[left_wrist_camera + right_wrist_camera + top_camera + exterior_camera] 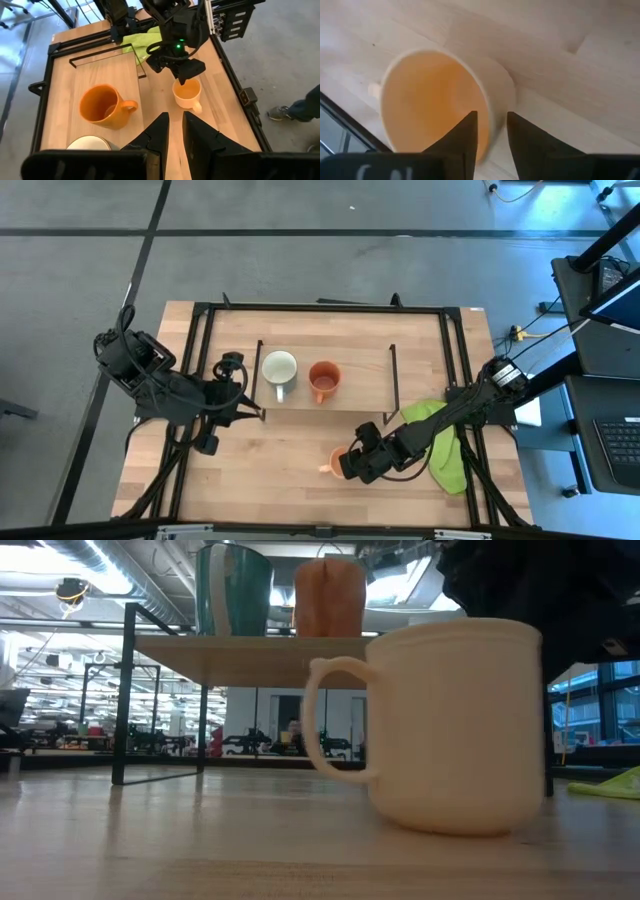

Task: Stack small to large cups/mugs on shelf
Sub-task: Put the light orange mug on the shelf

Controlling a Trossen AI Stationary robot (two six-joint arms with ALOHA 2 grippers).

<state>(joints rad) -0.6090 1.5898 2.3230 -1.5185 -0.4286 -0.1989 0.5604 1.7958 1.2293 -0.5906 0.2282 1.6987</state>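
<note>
The teal-green mug (279, 368) and the dark orange-brown mug (324, 380) stand upright side by side on the light-wood shelf (362, 385); both also show in the low view, teal-green and dark orange-brown (329, 597). The light orange mug (330, 465) stands upright on its base on the tabletop in front of the shelf, large in the low view (450, 725). My right gripper (348, 465) is closing on its rim. My left gripper (243, 395) is slightly open and empty at the shelf's left end, its fingers (175, 131) pointing toward the mugs. My right gripper has the light orange mug's wall at the rim (492, 116) between its fingers, one finger (469, 132) inside the mug and one (517, 132) outside. It comes slanting down from the table's right side. The mug stands upright with its base (450, 825) on the table.
A lime-green cloth (445, 450) lies on the table under the right arm, right of the shelf. The shelf's black wire legs (122, 690) stand at both ends. A black frame (465, 380) rims the tabletop. A person's foot (280, 112) shows on the floor beyond the table.
</note>
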